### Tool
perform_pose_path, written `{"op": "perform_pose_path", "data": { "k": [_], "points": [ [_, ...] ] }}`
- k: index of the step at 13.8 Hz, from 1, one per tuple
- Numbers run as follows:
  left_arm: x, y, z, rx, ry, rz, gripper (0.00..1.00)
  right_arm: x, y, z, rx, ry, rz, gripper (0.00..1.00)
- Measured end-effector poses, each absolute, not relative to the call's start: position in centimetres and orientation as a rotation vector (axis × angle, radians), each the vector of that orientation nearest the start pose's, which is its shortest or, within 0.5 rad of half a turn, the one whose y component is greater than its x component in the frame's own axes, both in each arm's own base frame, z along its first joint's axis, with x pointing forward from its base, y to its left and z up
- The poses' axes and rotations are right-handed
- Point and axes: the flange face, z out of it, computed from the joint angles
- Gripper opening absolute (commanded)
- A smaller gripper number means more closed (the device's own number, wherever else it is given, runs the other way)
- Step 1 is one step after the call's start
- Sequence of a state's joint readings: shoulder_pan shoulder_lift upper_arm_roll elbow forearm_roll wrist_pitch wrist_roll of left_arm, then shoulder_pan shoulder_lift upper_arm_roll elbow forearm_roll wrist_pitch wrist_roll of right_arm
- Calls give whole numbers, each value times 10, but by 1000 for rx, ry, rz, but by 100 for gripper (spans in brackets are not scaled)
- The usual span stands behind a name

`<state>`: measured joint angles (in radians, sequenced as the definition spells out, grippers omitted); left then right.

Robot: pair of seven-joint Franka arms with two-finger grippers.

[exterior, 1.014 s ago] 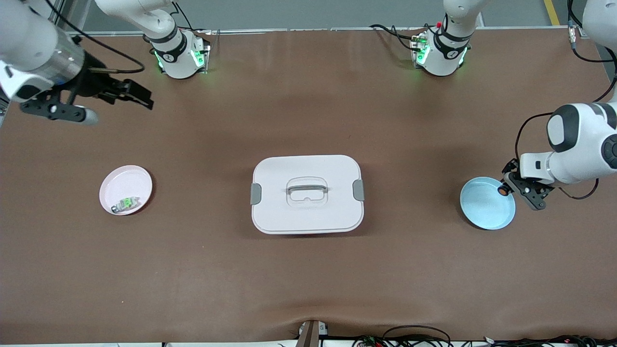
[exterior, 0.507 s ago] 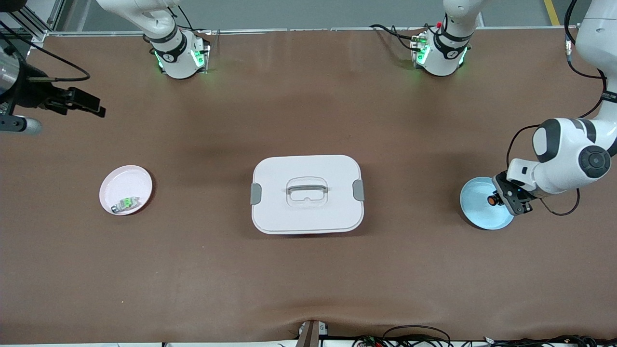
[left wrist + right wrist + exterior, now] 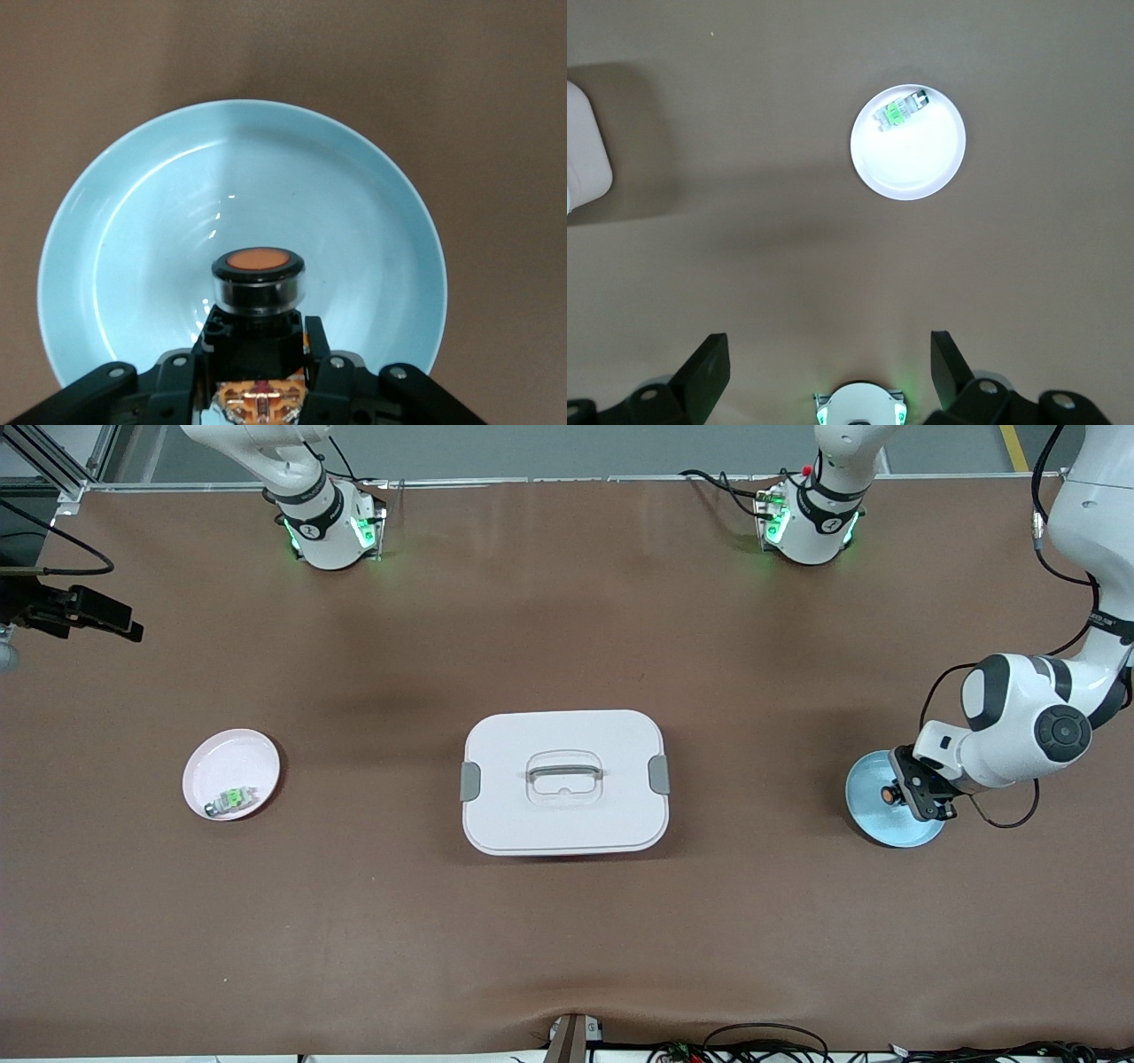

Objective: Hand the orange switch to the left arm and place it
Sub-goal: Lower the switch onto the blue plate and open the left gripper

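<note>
The orange switch (image 3: 258,279), a black cylinder with an orange cap, is held in my left gripper (image 3: 259,341), which is shut on its black body. It hangs just above the light blue plate (image 3: 266,168), at the left arm's end of the table. In the front view the switch (image 3: 886,794) and left gripper (image 3: 904,794) sit over the plate (image 3: 873,824). The white box (image 3: 564,781) with grey clips stands mid-table. My right gripper (image 3: 828,363) is open and empty, up in the air at the right arm's end of the table (image 3: 111,618).
A pale pink plate (image 3: 231,762) holding a small green-and-silver switch (image 3: 230,799) lies toward the right arm's end; the right wrist view shows that plate (image 3: 908,155) and a corner of the box (image 3: 585,150). Cables run along the table's front edge.
My left gripper has carried the orange switch from the blue plate's rim to over its inside. My right gripper has drawn away toward the right arm's end, partly out of the front view.
</note>
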<state>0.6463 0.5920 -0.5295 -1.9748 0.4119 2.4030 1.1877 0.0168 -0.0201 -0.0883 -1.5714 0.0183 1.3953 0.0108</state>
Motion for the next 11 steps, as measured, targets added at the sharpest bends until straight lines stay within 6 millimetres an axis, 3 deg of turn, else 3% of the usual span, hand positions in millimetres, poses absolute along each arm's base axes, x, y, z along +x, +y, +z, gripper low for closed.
{"op": "perform_pose_path", "data": {
  "k": [7,11],
  "points": [
    [600,64,193,-2489,2000,45,17,530,-39,637,-3115,132,169,100],
    [600,64,190,-2411,2041,80,18,530,-39,638,-3116,132,166,100]
  ]
}}
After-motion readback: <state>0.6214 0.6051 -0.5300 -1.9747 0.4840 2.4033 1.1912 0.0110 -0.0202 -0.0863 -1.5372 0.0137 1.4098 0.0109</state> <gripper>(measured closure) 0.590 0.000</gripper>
